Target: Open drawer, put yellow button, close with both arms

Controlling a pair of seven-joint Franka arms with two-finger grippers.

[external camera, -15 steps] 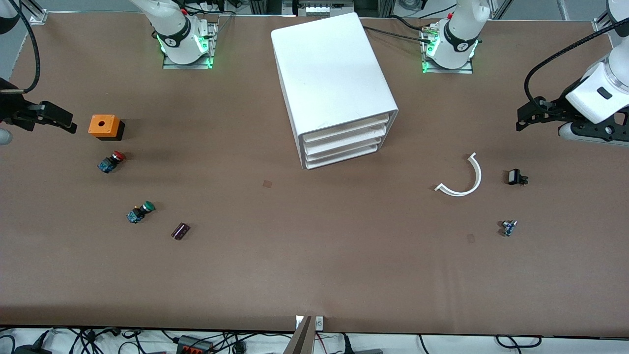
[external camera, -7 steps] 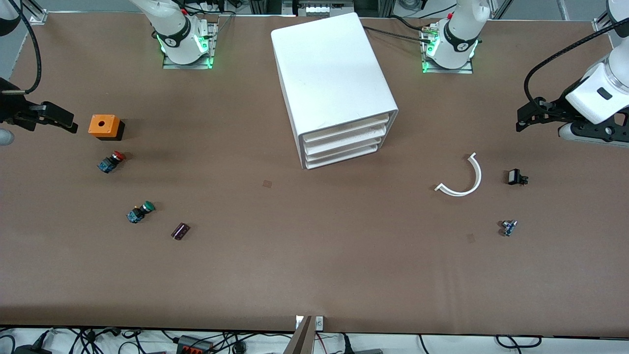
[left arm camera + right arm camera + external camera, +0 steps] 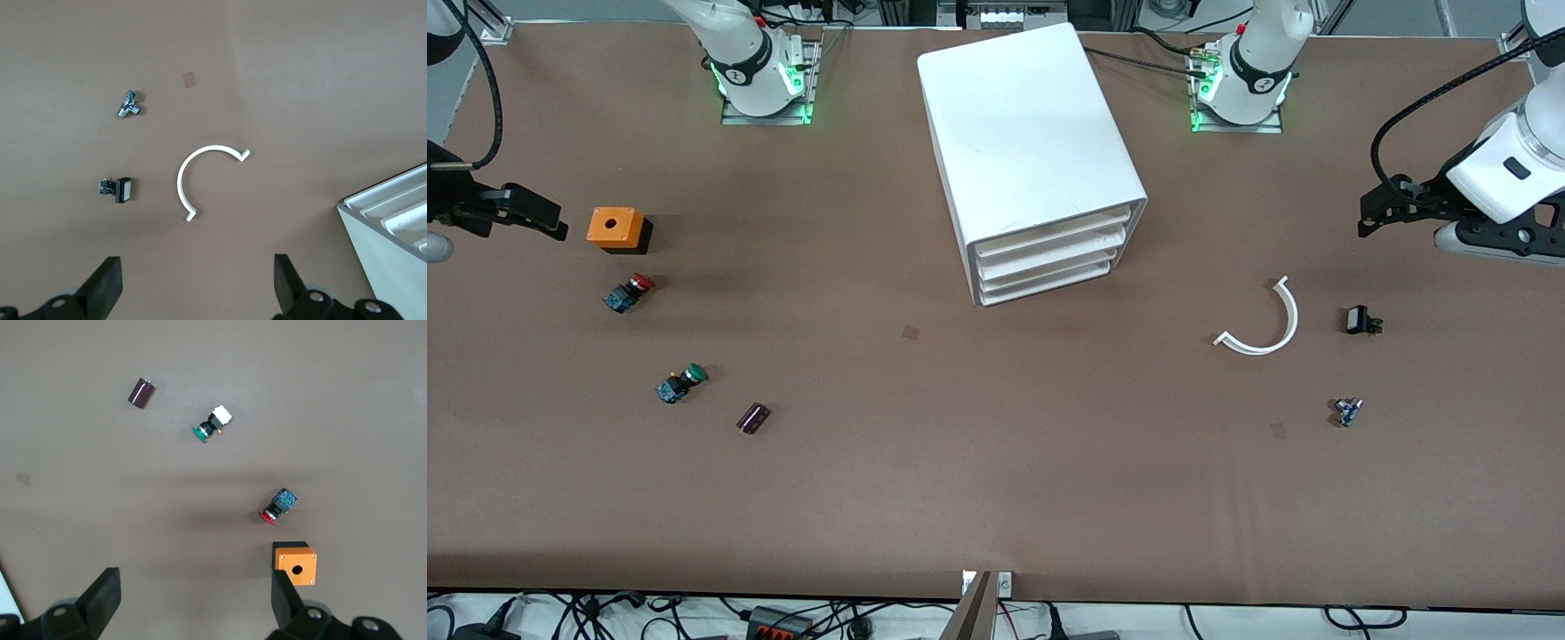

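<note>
Meanwhile the left gripper (image 3: 193,290), jaws spread, hovers over the white curved plastic strip (image 3: 200,173); the right gripper (image 3: 193,607), jaws spread, hovers beside the orange square box (image 3: 294,564).

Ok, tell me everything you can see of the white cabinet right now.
The cabinet is a big white boxy unit, plastic by its look, with rounded edges and a plain top. It stands on the table between the two arm bases, turned at a slant, its front facing the front camera and angled toward the left arm's end. Four shallow white drawers are stacked in its front; the top drawer and the three below sit pushed in. Nothing rests on it or touches it. Both grippers hang open at the table's ends, well apart from it.
</note>
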